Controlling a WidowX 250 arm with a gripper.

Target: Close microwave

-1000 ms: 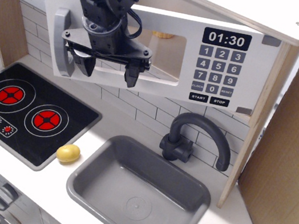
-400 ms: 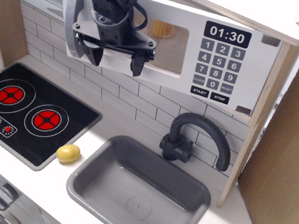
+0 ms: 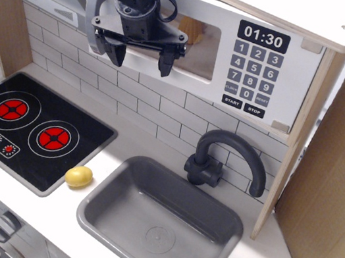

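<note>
The toy microwave [image 3: 264, 65] hangs at the top under a pale wood shelf. Its wide white door [image 3: 199, 90] has a clear window, a grey bar handle [image 3: 97, 19] at the left end and a black keypad reading 01:30. The door stands nearly flush with the box, its left end still slightly out. A yellow object [image 3: 191, 31] shows inside through the window. My black gripper [image 3: 141, 60] is open and empty, fingers pointing down, pressed against the door front just right of the handle.
A grey sink [image 3: 163, 221] with a dark curved faucet [image 3: 220, 161] sits below the microwave. A black stovetop [image 3: 29, 127] with red burners is at the left. A small yellow lemon-like piece [image 3: 78, 176] lies between them. A cardboard wall [image 3: 336, 185] stands at the right.
The microwave door has swung from well open to almost shut. My gripper has moved back with it, pushing on the door front.
</note>
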